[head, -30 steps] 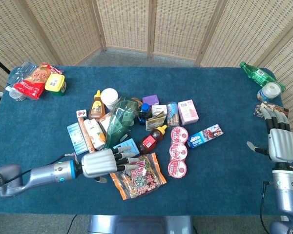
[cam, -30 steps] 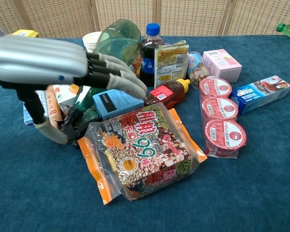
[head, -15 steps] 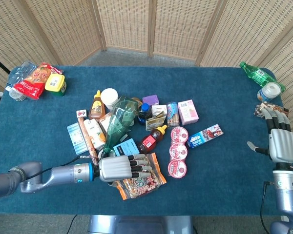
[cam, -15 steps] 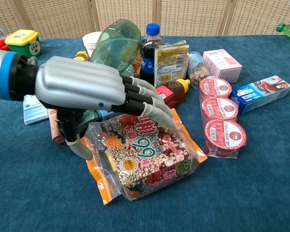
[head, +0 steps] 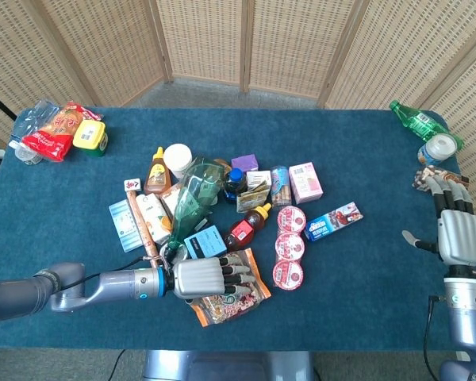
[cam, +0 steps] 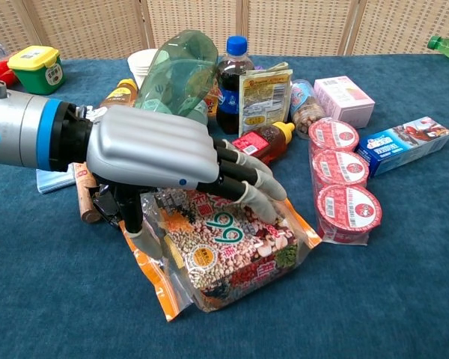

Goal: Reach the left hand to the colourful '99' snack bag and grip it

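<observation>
The colourful '99' snack bag [head: 236, 292] [cam: 236, 250] lies flat near the table's front edge, orange-edged with beans and grains showing. My left hand [head: 200, 278] [cam: 153, 155] lies over its upper left part. The fingers [cam: 247, 183] bend down onto the bag's top face, and the thumb [cam: 138, 224] points down at its left edge. The bag rests on the cloth and its far edge is hidden under the palm. My right hand [head: 458, 226] hovers open at the table's right edge, fingers straight, holding nothing; it shows only in the head view.
A heap of goods crowds close behind the bag: a lying green plastic bottle [cam: 181, 71], a blue box [head: 205, 240], a honey bottle [cam: 262, 142] and three red-lidded cups [cam: 343, 191]. A blue-red box [cam: 402, 142] lies right. Snack bags [head: 55, 131] sit at the back left.
My left hand has moved right and down from beside the heap onto the '99' bag. Its fingers have curled down onto the bag. The right hand has not moved.
</observation>
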Robot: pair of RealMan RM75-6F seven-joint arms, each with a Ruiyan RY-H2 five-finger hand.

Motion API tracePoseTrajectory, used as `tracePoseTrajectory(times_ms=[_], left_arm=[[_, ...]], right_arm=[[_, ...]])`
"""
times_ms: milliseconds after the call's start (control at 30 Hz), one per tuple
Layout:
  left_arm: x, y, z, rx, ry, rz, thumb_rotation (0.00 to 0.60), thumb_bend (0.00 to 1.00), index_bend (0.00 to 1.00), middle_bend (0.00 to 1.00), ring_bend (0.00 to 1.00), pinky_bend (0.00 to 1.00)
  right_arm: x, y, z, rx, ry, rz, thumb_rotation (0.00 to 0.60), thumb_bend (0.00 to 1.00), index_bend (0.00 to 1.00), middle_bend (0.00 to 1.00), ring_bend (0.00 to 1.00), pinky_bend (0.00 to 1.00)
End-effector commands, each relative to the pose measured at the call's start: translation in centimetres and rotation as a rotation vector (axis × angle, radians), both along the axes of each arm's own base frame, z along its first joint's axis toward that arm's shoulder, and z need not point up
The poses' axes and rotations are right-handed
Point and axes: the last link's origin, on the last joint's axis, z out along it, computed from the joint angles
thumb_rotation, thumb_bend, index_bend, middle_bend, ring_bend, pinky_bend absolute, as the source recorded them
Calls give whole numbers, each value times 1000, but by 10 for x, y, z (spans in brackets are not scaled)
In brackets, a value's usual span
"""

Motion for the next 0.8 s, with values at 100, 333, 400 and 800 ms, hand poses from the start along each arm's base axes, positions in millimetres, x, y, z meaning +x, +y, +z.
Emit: tracePoseTrajectory(times_ms=[100, 333, 400, 800], left_arm=[[1, -1, -3, 9, -10, -11, 600, 30, 420, 166, 290, 648], [2, -3, -1, 36, -89, -35, 600, 109, 734, 633, 690, 912], [3, -4, 1, 39, -113, -37, 600, 136, 813, 720, 767, 971], [29, -3, 41, 75, -298, -23, 600, 156, 853, 762, 806, 999]], right_arm=[[0, 1, 0, 0, -2, 0, 600, 50, 81, 0, 0, 0], [0, 1, 0, 2, -1, 0, 600, 50, 81, 0, 0, 0], [0, 0, 0, 3, -1, 0, 600, 50, 81, 0, 0, 0], [1, 1, -1, 6, 2, 1, 600, 51, 80, 0, 0, 0]])
